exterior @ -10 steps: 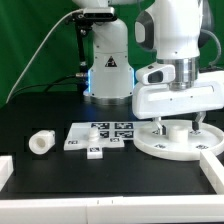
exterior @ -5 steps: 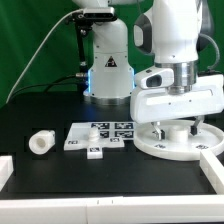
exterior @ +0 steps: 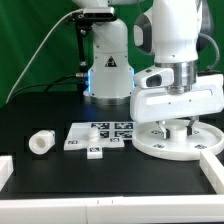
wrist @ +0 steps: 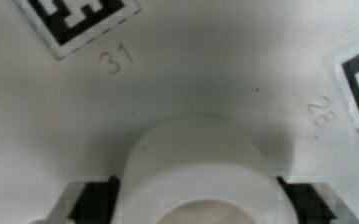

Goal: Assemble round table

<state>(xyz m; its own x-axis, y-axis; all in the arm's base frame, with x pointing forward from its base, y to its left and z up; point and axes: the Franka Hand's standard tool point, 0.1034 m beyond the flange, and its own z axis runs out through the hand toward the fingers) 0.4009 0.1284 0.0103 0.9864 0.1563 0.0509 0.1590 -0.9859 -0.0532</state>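
The large rimmed round disc (exterior: 180, 146) lies flat at the exterior view's right, with a raised central hub (exterior: 177, 129). My gripper (exterior: 177, 127) is lowered over it, one finger on each side of the hub, jaws closed on it and gripping it. In the wrist view the hub (wrist: 202, 165) fills the space between the two dark pads (wrist: 96, 200), over the disc's tagged surface (wrist: 194, 70). The short cylindrical leg (exterior: 40, 143) lies at the exterior view's left. A white tagged part, probably the cross-shaped base (exterior: 96, 151), lies by the marker board (exterior: 103, 131).
A white wall rail (exterior: 212, 165) runs along the exterior view's right front, close to the disc's rim. Another white rail end (exterior: 4, 170) sits at the front left. The robot's base (exterior: 108, 70) stands behind the marker board.
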